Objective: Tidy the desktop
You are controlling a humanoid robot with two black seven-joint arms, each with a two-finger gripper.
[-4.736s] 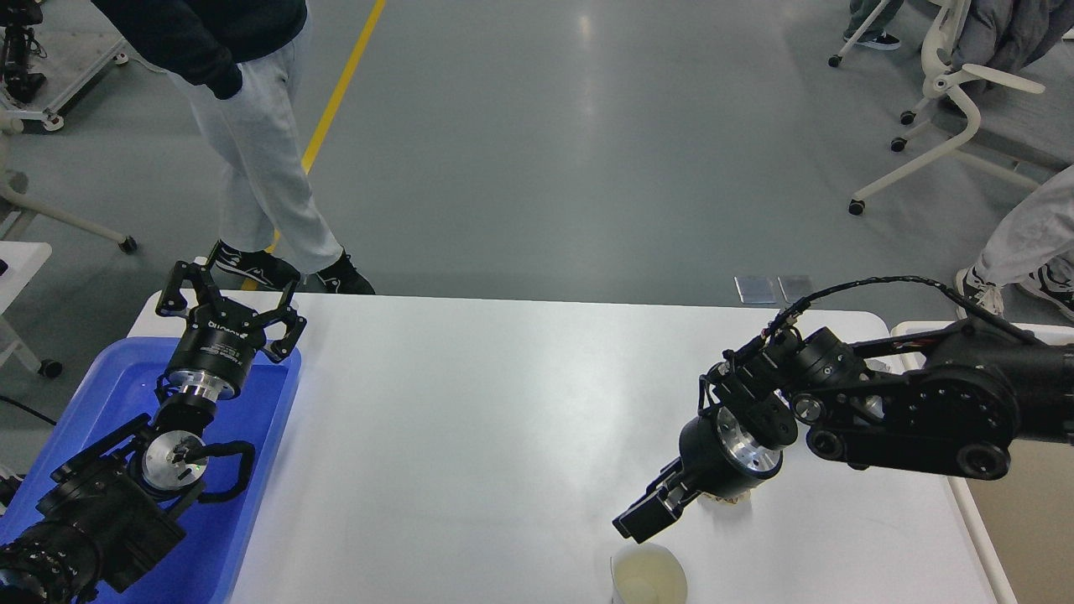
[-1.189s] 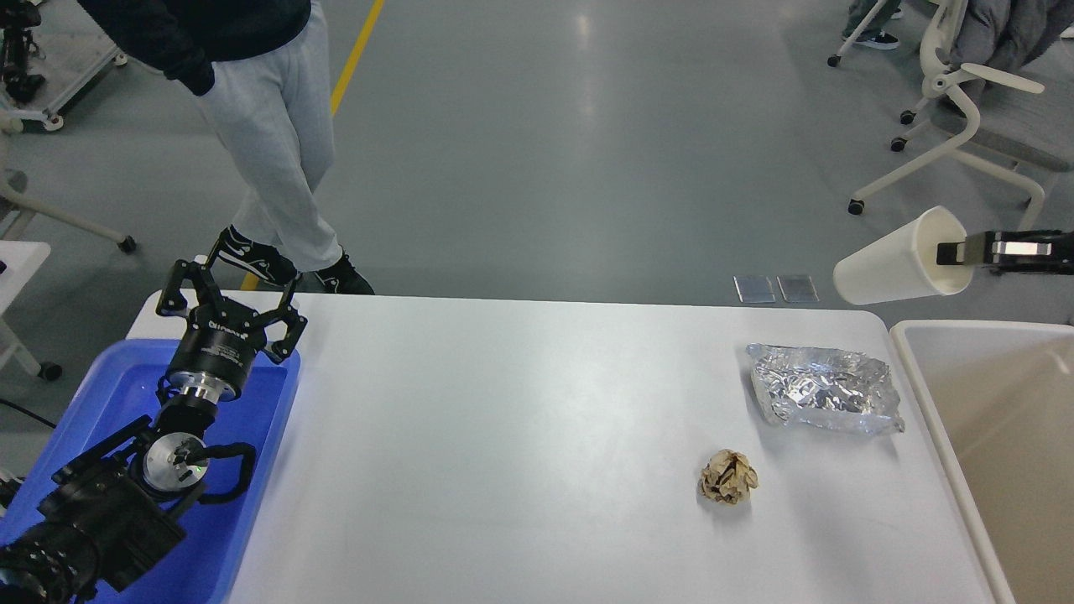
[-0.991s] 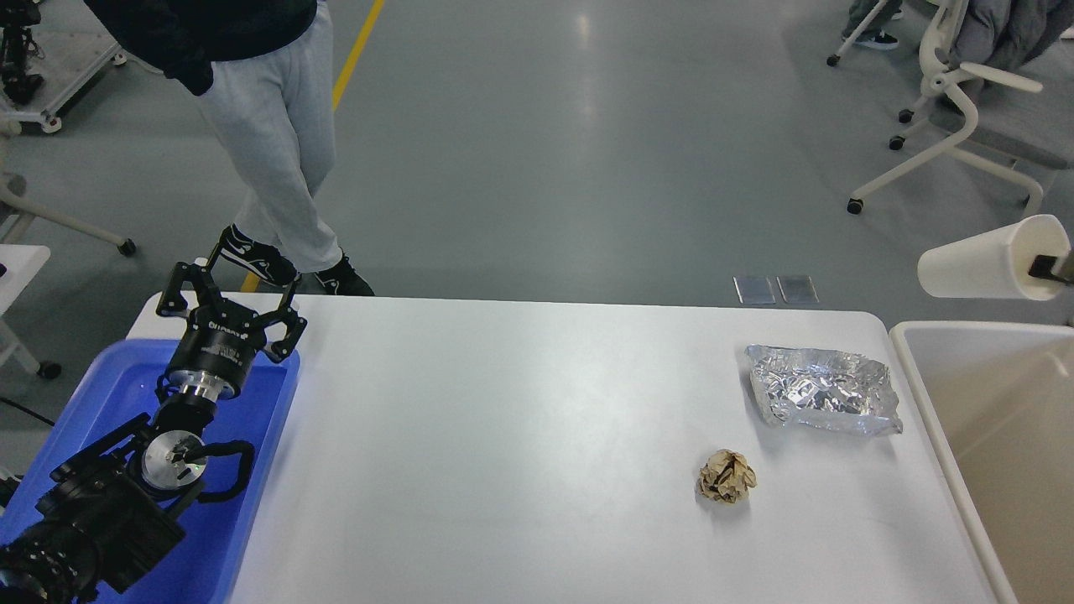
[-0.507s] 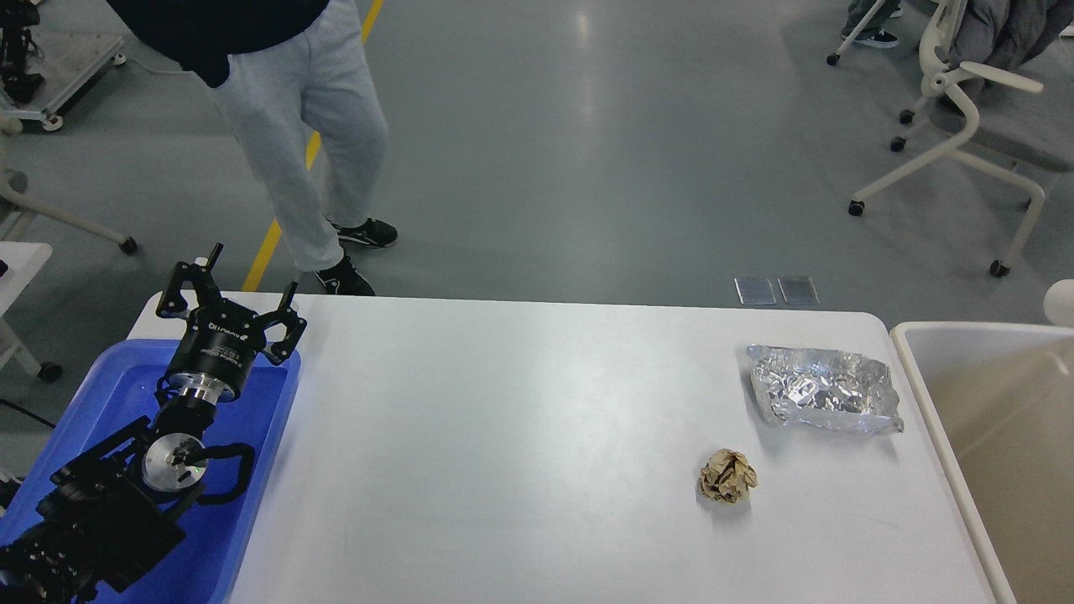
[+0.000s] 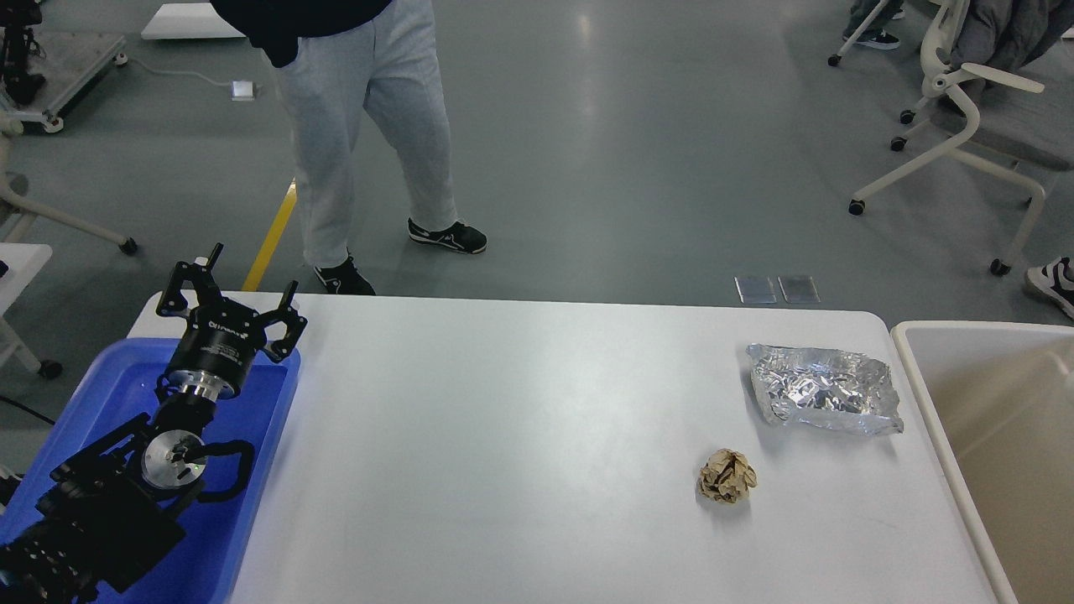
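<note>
The white desktop point(image 5: 503, 436) fills the middle of the head view. A crumpled silver foil bag point(image 5: 822, 387) lies on it at the far right. A crumpled brown paper ball point(image 5: 727, 476) lies a little in front of the bag. My left gripper point(image 5: 250, 270) is open and empty, held over the far end of the blue tray point(image 5: 252, 470) at the left edge. My right arm and gripper are out of view, and so is the white cup.
A beige bin point(image 5: 990, 436) stands against the desktop's right edge. A person in grey trousers point(image 5: 369, 126) walks just beyond the far edge. Office chairs point(image 5: 965, 109) stand at the far right.
My right arm carried the white paper cup to the right and out of view. The person walked to the right behind the table. My left arm has not moved.
</note>
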